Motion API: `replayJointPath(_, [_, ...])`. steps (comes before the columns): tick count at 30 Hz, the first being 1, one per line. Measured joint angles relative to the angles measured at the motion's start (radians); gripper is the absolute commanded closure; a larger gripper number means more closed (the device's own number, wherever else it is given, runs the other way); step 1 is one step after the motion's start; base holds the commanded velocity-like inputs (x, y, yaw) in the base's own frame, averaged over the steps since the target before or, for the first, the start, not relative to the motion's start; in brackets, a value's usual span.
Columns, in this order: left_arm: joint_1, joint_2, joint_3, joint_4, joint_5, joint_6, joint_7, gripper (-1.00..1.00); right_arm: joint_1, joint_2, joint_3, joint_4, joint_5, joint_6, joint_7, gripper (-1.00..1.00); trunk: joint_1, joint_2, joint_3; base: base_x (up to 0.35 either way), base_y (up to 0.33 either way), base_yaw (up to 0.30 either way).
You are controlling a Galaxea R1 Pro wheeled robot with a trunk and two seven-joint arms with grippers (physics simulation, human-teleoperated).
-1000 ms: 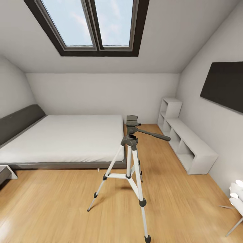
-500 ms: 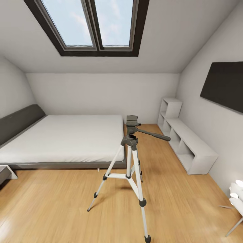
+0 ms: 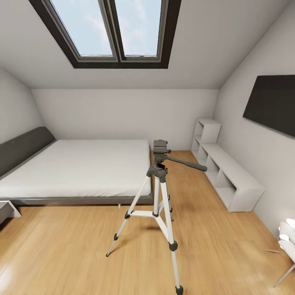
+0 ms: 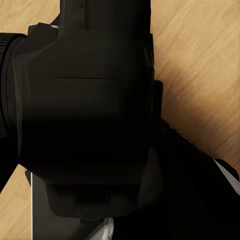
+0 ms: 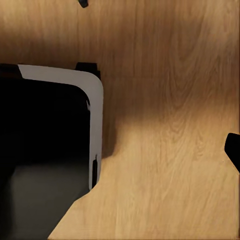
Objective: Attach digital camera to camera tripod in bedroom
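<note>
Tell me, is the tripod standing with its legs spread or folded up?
Spread. The camera tripod stands upright on the wood floor beside the bed, its three silver legs splayed apart.

**Attic bedroom around you**

You face a skylight in the sloped ceiling, grey walls, a wood floor, a bed on your left, white shelves and a dark panel on your right.

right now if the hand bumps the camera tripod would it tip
Probably fairly easily. The camera tripod looks tall with thin silver legs on a smooth wood floor, so it may slide or topple. Its long pan handle sticks out to one side, so a knock there could likely twist it.
</note>
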Motion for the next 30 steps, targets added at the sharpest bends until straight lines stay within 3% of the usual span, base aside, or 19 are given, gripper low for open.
replayJointPath(6, [0.000, 0.000, 0.000, 0.000, 0.000, 0.000, 0.000, 1.00, 0.004, -0.002, -0.002, -0.086, 0.017, 0.028, 0.000, -1.00, 0.000, 0.000, 0.000, 0.000, 0.000, 0.000])
replayJointPath(9, [0.000, 0.000, 0.000, 0.000, 0.000, 0.000, 0.000, 1.00, 0.005, -0.002, -0.004, -0.228, 0.015, 0.111, 0.000, -1.00, 0.000, 0.000, 0.000, 0.000, 0.000, 0.000])
replayJointPath(10, [0.000, 0.000, 0.000, 0.000, 0.000, 0.000, 0.001, 1.00, 0.007, 0.004, -0.006, -0.328, 0.009, 0.276, 0.001, -1.00, 0.000, 0.000, 0.000, 0.000, 0.000, 0.000])
replayJointPath(12, [0.000, 0.000, 0.000, 0.000, 0.000, 0.000, 0.001, 1.00, 0.005, 0.007, -0.007, -0.616, 0.006, 0.354, 0.004, -1.00, 0.000, 0.000, 0.000, 0.000, 0.000, 0.000])
replayJointPath(17, [0.000, 0.001, 0.000, 0.000, 0.001, 0.000, 0.001, 1.00, -0.001, 0.008, -0.009, -0.895, 0.001, 0.547, 0.037, -1.00, 0.000, 0.000, 0.000, 0.000, 0.000, 0.000])
replayJointPath(19, [0.000, 0.001, 0.000, 0.000, 0.002, 0.000, 0.001, 1.00, -0.012, 0.008, -0.010, -1.013, -0.010, 0.638, 0.089, -1.00, 0.000, 0.000, 0.000, 0.000, 0.000, 0.000])
replayJointPath(24, [0.000, 0.001, 0.000, 0.000, 0.002, 0.000, 0.001, 1.00, -0.069, 0.009, -0.011, -1.186, -0.052, 0.801, 0.234, -1.00, 0.000, 0.000, 0.000, 0.000, 0.000, 0.000])
replayJointPath(27, [0.000, 0.001, 0.000, 0.000, 0.003, 0.000, 0.001, 1.00, -0.139, 0.010, -0.011, -1.229, -0.081, 0.856, 0.314, -1.00, 0.000, 0.000, 0.000, 0.000, 0.000, 0.000])
replayJointPath(30, [0.000, 0.001, 0.000, 0.000, 0.003, 0.000, 0.001, 1.00, -0.207, 0.015, -0.011, -1.230, -0.097, 0.875, 0.347, -1.00, 0.000, 0.000, 0.000, 0.000, 0.000, 0.000])
